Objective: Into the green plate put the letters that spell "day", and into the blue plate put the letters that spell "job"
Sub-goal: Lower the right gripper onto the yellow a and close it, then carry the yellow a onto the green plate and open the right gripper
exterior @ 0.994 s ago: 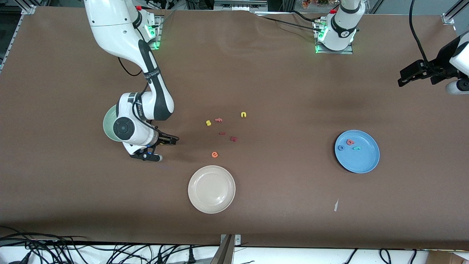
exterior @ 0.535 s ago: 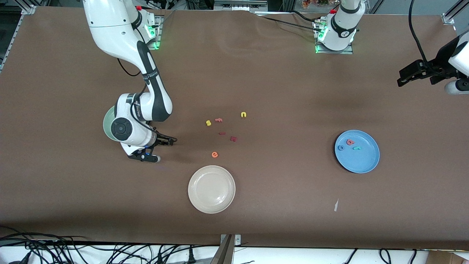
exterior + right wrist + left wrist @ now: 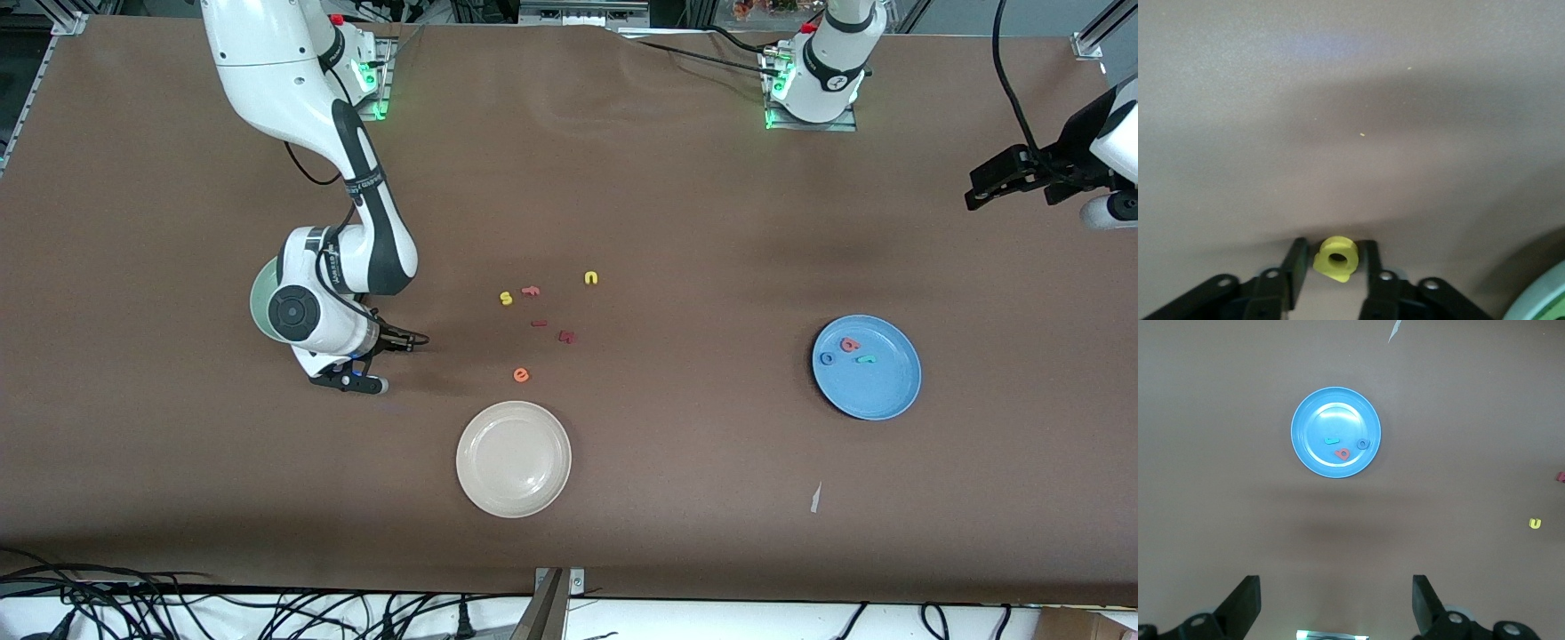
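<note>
We see a cream-white plate on the brown table, nearest the front camera. At its twelve o'clock lies an orange "e". Farther up sit two dark red letters, a salmon letter, a yellow "s" and a yellow "n". At three o'clock lies a paper scrap.

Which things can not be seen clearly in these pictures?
- Green plate: front view, mostly covered by the right arm; right wrist view shows only its rim, cut off at the edge.
- Green "a" and teal "y": in no view.
- Yellow letter between the right tool's fingers: shape blurred.
</note>
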